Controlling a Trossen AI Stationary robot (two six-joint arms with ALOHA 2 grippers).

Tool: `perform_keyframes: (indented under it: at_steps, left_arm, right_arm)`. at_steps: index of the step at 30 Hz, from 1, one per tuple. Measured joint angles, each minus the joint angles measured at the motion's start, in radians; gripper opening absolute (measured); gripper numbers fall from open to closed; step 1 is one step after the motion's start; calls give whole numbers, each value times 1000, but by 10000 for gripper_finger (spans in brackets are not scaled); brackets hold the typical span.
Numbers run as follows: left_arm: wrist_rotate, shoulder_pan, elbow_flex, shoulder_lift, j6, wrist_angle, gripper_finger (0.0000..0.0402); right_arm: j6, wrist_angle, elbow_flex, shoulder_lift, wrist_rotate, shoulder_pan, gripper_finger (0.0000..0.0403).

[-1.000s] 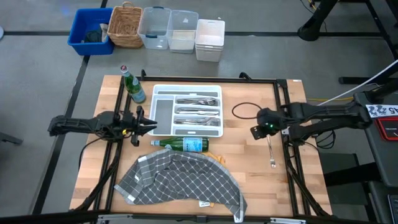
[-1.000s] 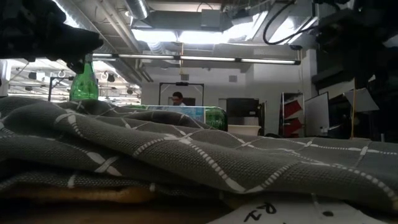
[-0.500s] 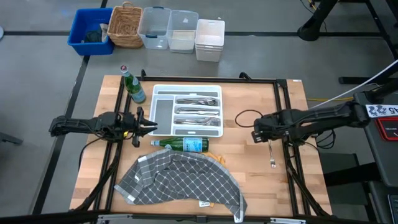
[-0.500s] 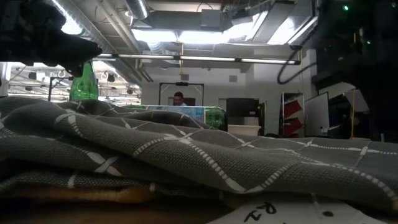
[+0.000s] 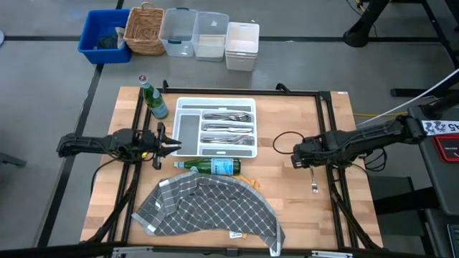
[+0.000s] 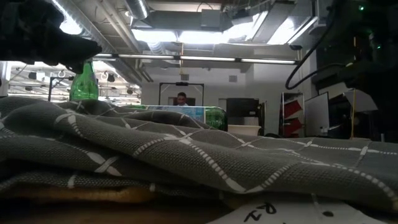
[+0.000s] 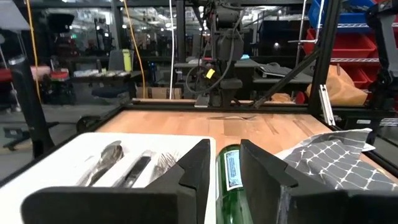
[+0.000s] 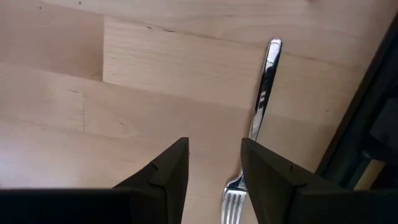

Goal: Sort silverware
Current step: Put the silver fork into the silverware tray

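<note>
High view: one stray fork [image 5: 313, 177] lies flat on the bare wood table [image 5: 287, 201] near the right edge, just beside the dark frame rail [image 5: 336, 193], tines toward the near edge. Slim, shiny silver, handle mirror-bright in the right wrist view [image 8: 264, 87] – tines partly cut off at the frame edge. Rest of the silverware [image 5: 228, 129] sits in the white tray [image 5: 188, 130] at table centre; its long left compartment shows nothing in it.

Right gripper [image 5: 296, 153] hovers over the wood just beside the fork's handle end, fingers [image 8: 163, 171] spread, nothing between them; fork lies below, partly showing in the gap. Open wood all round the gripper except the rail on the fork's far side.

Left gripper [image 5: 174, 146] waits at the tray's left edge, fingers [image 7: 261, 171] parted around empty air – lying bottle [image 5: 214, 166] straight ahead, just beside the tray's near wall. Upright bottle [image 5: 150, 98] stands at the tray's far-left corner. Grey checked cloth [image 5: 208, 208] covers the near middle of the table.
</note>
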Motion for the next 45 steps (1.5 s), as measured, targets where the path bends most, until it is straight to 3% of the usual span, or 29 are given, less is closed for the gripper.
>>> perform_keyframes:
  at_steps: [8,15,20,26,35,45]
  left_arm:
    - [1,0,1,0,-47,-20,74]
    - [1,0,1,0,-75,-21,74]
    - [1,0,2,0,-77,-22,74]
    - [1,0,2,0,-78,-23,74]
    - [1,0,2,0,-74,-23,74]
    - [1,0,2,0,-74,-23,74]
  right_arm:
    - [78,-5,0,0,28,-2,147]
    - [211,76,1,0,-129,-1,147]
    - [278,73,1,0,-150,-1,147]
    - [462,24,1,1,-155,120,147]
    - [739,-52,0,26,-6,342,147]
    - [761,22,-76,139,39,406,147]
